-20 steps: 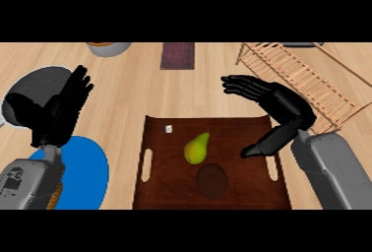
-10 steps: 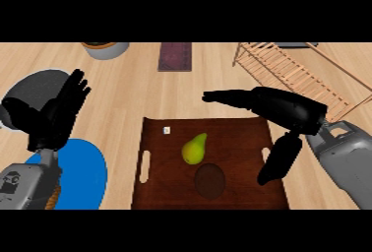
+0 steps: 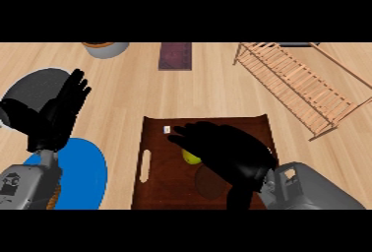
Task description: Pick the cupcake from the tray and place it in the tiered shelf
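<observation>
A dark brown tray (image 3: 156,182) lies on the wooden counter in the lower middle. On it, the brown cupcake (image 3: 210,186) shows only partly, under my right palm and fingers. A yellow-green pear (image 3: 190,157) peeks out from beneath my right hand (image 3: 225,150). That hand hovers over the tray's middle, open, fingers spread and pointing left, holding nothing. The wooden tiered shelf (image 3: 301,86) stands at the upper right, apart from both hands. My left hand (image 3: 58,110) rests open at the left, fingers up.
A blue plate (image 3: 83,172) lies left of the tray, and a grey round pan (image 3: 33,88) sits behind my left hand. A bowl (image 3: 105,48) and a dark maroon block (image 3: 176,55) are at the far edge. A small white tag (image 3: 166,129) lies on the tray.
My right hand has swung from beside the tray's right edge to above its middle, now covering most of the pear and part of the cupcake. The left hand stays still.
</observation>
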